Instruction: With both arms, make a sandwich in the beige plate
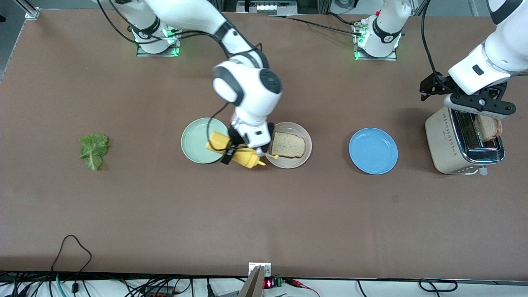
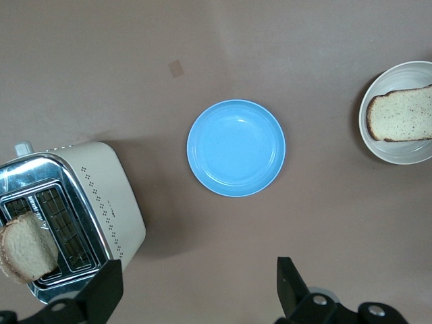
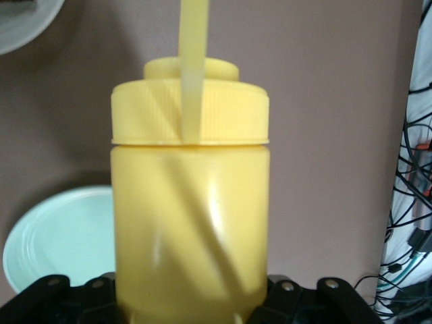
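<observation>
The beige plate (image 1: 289, 165) sits mid-table with one bread slice (image 1: 288, 145) lying on it. My right gripper (image 1: 233, 149) is shut on a yellow squeeze bottle (image 1: 241, 156), tilted over the gap between the mint-green plate and the beige plate, with the nozzle at the beige plate's rim. In the right wrist view the bottle (image 3: 189, 223) fills the space between the jaws. A second bread slice (image 1: 489, 127) stands in the toaster (image 1: 447, 144). My left gripper (image 1: 480, 105) hangs open above the toaster, holding nothing. The lettuce leaf (image 1: 94, 150) lies toward the right arm's end of the table.
A mint-green plate (image 1: 198, 140) lies beside the beige plate toward the right arm's end. A blue plate (image 1: 373, 150) sits between the beige plate and the toaster. Cables run along the table edge nearest the front camera.
</observation>
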Robot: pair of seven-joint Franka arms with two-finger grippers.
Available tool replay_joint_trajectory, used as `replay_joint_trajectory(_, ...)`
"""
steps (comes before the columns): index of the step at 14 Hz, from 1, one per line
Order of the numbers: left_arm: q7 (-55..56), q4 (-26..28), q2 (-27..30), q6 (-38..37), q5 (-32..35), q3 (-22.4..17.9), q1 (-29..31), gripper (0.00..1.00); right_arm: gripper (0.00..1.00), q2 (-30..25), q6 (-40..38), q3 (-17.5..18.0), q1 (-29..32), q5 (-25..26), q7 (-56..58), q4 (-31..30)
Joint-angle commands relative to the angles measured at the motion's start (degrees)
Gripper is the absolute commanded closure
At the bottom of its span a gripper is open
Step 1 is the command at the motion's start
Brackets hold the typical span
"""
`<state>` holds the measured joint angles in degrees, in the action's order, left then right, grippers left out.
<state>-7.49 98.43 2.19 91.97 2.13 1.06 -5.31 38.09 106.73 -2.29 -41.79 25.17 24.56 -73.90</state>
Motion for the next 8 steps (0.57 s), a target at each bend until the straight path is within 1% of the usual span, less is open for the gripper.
replay_joint_trajectory(1,0.5,-0.6,0.3,-0.8,0.0,-0.4,-0.6,0.0,0.83,-10.4,4.4,1.2,6.3,-8.2,9.1,-10.2)
replay_joint_trajectory(4,0.4,-0.5,0.4,-1.0,-0.1,-0.4,-0.5,0.0,0.83,-17.8,12.0,1.2,13.1,-18.0,18.9,-19.8)
replay_joint_trajectory(5,0.4,-0.6,0.4,-0.9,0.0,-0.4,-0.5,0.0,0.83,-19.6,14.6,1.2,15.5,-22.2,23.7,-22.7)
replay_joint_trajectory(7,0.4,-0.6,0.4,-0.9,0.0,-0.4,-0.6,0.0,0.82,-22.5,18.7,1.2,20.6,-32.7,34.5,-28.3)
replay_joint_trajectory(8,0.4,-0.6,0.3,-0.9,0.0,-0.4,-0.6,0.0,0.82,-23.3,19.4,1.2,22.9,-37.5,39.9,-30.1)
